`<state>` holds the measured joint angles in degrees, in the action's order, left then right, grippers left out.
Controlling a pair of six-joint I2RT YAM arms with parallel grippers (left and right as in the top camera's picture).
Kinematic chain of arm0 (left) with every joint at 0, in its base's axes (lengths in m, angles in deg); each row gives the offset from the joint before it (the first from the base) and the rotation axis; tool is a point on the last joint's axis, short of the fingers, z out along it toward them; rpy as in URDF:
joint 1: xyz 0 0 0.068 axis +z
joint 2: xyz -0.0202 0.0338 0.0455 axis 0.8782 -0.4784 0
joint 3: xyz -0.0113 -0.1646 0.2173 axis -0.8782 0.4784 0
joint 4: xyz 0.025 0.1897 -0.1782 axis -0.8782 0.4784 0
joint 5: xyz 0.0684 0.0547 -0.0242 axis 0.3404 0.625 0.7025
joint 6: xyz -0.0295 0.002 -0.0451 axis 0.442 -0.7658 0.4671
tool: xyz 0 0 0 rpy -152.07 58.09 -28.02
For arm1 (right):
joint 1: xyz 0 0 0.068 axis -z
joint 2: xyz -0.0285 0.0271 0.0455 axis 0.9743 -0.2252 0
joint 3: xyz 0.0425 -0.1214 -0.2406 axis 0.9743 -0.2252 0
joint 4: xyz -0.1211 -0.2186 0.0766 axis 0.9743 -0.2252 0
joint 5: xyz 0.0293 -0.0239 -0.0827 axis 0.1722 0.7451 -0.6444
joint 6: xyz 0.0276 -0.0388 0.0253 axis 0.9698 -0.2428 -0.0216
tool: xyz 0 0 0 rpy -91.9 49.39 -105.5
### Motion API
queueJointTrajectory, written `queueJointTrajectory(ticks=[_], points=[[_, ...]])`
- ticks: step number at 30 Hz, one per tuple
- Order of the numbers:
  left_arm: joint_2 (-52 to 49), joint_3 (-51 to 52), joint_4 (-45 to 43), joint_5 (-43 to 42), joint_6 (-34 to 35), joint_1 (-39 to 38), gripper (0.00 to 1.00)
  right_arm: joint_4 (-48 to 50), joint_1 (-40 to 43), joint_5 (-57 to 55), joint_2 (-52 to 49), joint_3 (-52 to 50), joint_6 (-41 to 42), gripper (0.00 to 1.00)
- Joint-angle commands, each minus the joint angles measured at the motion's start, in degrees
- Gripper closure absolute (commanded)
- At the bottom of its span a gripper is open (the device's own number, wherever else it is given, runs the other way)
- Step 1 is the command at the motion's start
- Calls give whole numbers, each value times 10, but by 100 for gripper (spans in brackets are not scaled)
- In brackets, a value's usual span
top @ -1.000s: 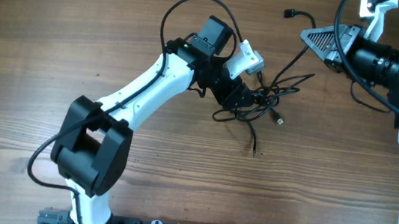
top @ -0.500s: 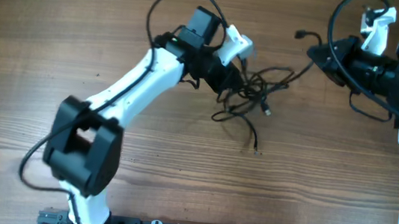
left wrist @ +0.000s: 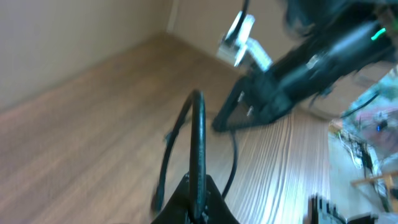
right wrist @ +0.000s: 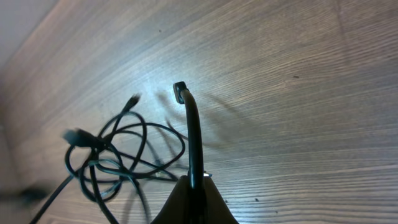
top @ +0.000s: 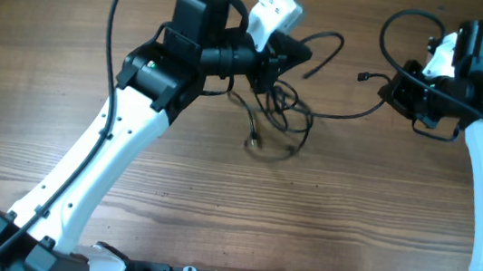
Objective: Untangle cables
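Observation:
The cables are thin black cords. A loose knotted bundle [top: 273, 114] hangs and lies below my left gripper [top: 293, 54], which is raised above the table and shut on one cord [left wrist: 198, 134]. That cord arcs up from the jaws [left wrist: 198, 200]. Another cord [top: 344, 116] runs from the bundle to my right gripper [top: 394, 89], which is shut on it near its plug end [top: 363, 76]. In the right wrist view the cord [right wrist: 193, 134] stands up from the shut jaws [right wrist: 194, 184], plug [right wrist: 180, 92] on top, with the bundle [right wrist: 118, 155] to the left on the table.
The wooden table [top: 67, 61] spreads around the cables. A loose plug end [top: 254, 141] hangs at the bundle's lower edge. My right arm [left wrist: 311, 59] shows in the left wrist view, opposite the left gripper. Thick black arm wires [top: 123, 13] loop over the left arm.
My left arm has risen, lifting the bundle with it. My right gripper has moved nearer and lower, still holding its cord. The bundle is still a compact tangle below my left gripper.

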<state>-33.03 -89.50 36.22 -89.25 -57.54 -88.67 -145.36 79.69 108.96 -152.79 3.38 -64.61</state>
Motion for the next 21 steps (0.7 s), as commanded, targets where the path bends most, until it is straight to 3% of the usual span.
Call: queueJointTrajectory(ticks=[1, 2, 5, 8, 11, 15, 21], points=[[26, -1, -49, -14, 66, 2, 96, 3, -2, 30, -6, 0, -57, 94], [26, -1, -65, -14, 80, 2, 96, 3, -2, 37, -6, 0, -68, 91], [26, -1, -89, 10, 119, 2, 96, 16, -2, 72, -6, 0, -100, 57], [26, -1, -94, 18, 123, 2, 96, 39, -2, 121, -6, 0, -125, 40], [31, -1, -113, 56, 179, 4, 96, 53, -2, 170, -6, 1, -165, 34], [49, -1, -158, 86, 275, 13, 96, 56, -2, 238, -5, 2, -236, 35], [56, -1, -184, 110, 433, 33, 96, 79, 31, 124, -4, 21, -114, 37]])
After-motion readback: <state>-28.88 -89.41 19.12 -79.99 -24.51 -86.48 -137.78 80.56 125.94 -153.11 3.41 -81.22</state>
